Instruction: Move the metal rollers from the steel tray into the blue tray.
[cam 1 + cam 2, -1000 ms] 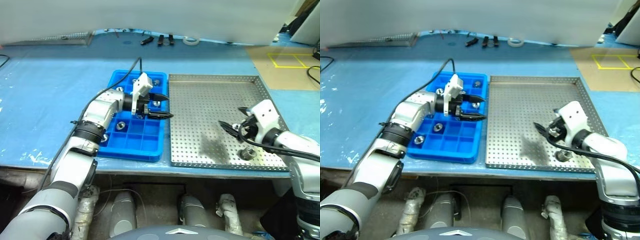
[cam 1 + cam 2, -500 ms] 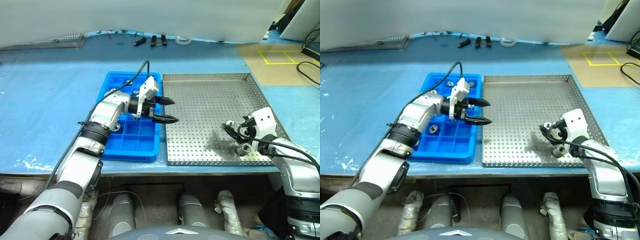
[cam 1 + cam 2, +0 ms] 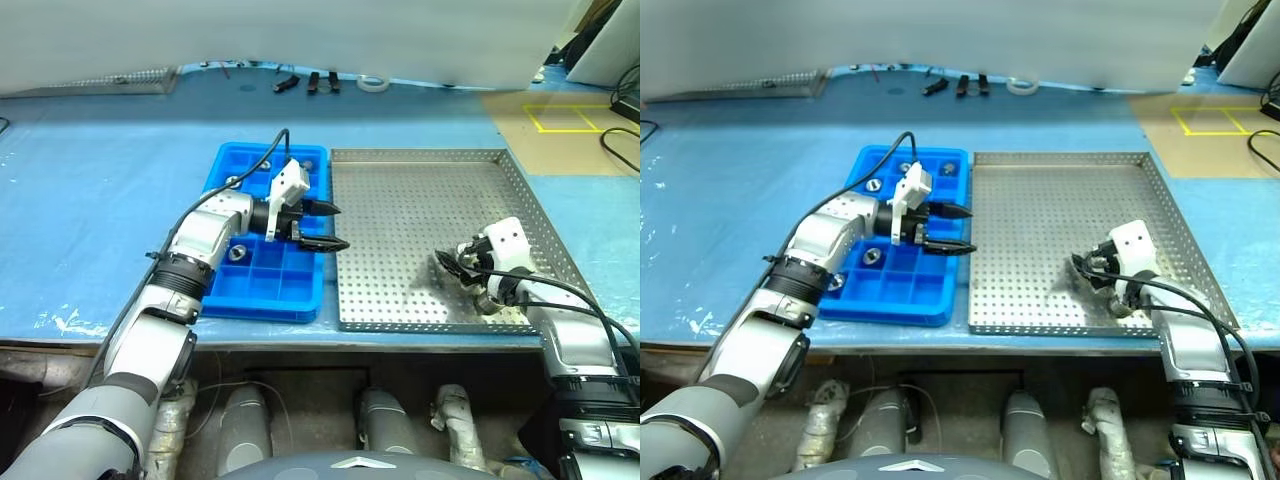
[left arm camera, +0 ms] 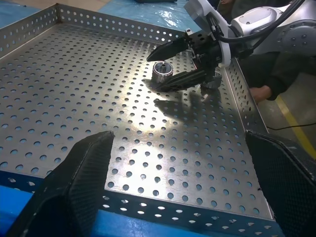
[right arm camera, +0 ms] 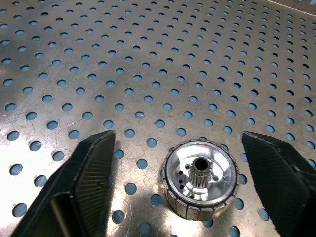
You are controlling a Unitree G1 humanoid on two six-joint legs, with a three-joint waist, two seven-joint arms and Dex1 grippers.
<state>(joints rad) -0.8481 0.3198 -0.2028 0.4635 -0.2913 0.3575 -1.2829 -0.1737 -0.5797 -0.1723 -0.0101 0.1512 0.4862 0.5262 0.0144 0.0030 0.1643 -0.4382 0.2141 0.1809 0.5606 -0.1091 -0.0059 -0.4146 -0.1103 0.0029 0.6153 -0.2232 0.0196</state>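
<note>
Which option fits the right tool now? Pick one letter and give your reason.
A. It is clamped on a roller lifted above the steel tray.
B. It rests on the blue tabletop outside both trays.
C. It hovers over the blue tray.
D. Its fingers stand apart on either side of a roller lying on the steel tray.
D: the right tool has its fingers spread either side of a metal roller that sits on the steel tray's perforated floor, not yet gripped.
</note>
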